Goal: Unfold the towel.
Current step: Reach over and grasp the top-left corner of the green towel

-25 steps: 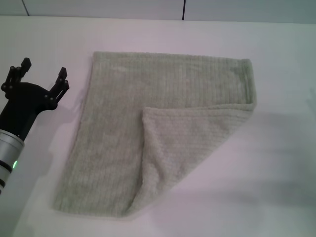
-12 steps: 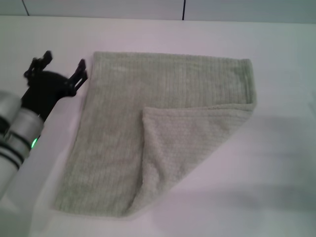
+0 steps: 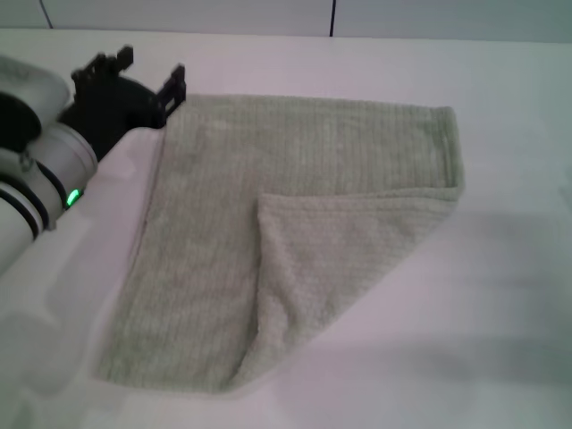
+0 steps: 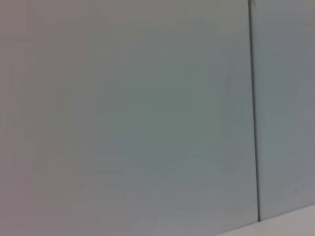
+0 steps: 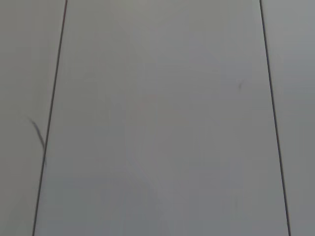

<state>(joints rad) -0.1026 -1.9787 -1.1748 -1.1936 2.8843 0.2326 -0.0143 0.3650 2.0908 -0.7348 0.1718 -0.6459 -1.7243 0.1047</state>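
Towel (image 3: 295, 232) flat on desk (image 3: 500, 295), near-right corner folded over. Left tool (image 3: 143, 76) released, fingers spread, at far-left corner. Risk: pinching the single layer there would drag the towel, fold unopened.

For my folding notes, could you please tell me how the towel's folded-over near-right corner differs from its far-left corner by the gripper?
On the pale sage-green terry towel, the near-right corner flap is turned over onto the cloth, a triangular second layer, while the far-left corner lies flat in a single layer. The flap has nothing near it; the far-left corner has the open black left gripper right beside it, contact unclear. Both show the same ribbed texture.
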